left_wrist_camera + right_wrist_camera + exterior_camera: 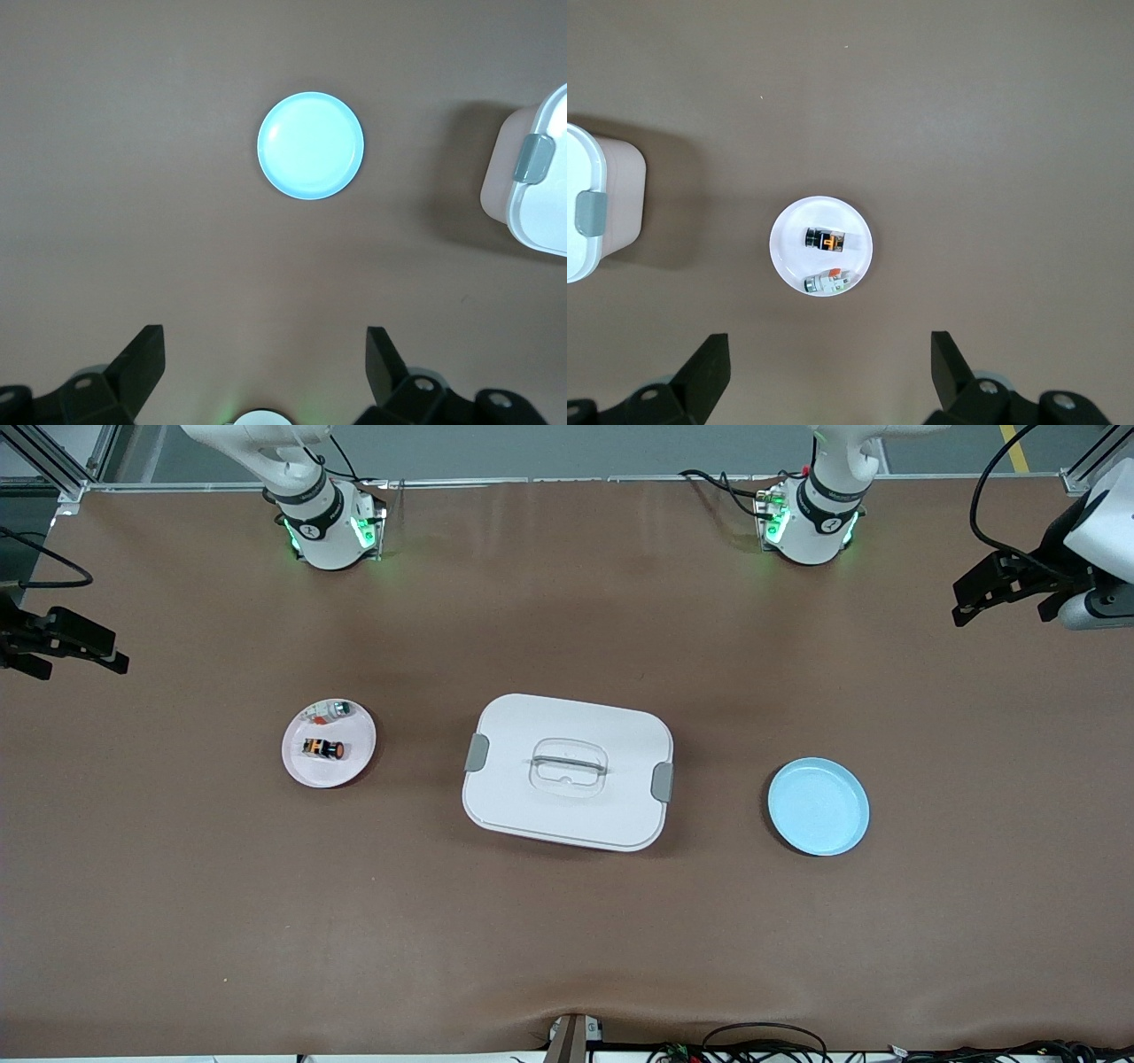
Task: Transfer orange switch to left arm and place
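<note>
right gripper [84, 651], black and two-fingered, hangs over the brown counter [567, 939] at the right arm's end, its jaws spread wide with nothing between them; in the right wrist view its two dark fingers [709, 367] stand well apart at the edge of the picture. right arm waits high, clear of everything on the counter.

next along the front view comes the small round white plate [297, 766], lying toward the right arm's end of the counter. on it rests the orange switch [322, 748], a tiny black push-button part with an orange round cap and orange stripes, lying on its side. beside it on the same plate, farther from the front camera, lies a small whitish-grey part with green and red bits [332, 709]; whether the two touch cannot be told.

in the middle of the counter sits the large white rounded-rectangular plastic box [567, 815], lid on, with a recessed clear handle [568, 766] in the lid and a grey clip [477, 752] at each short side. it lies between the white plate and the round pale blue plate [818, 807], well apart from both. the blue plate, toward the left arm's end, holds nothing.

left gripper [1001, 593], also black, hangs over the counter at the left arm's end, jaws spread wide and holding nothing; the left wrist view shows its fingers [142, 359] far apart, with the blue plate below. left arm waits too.
</note>
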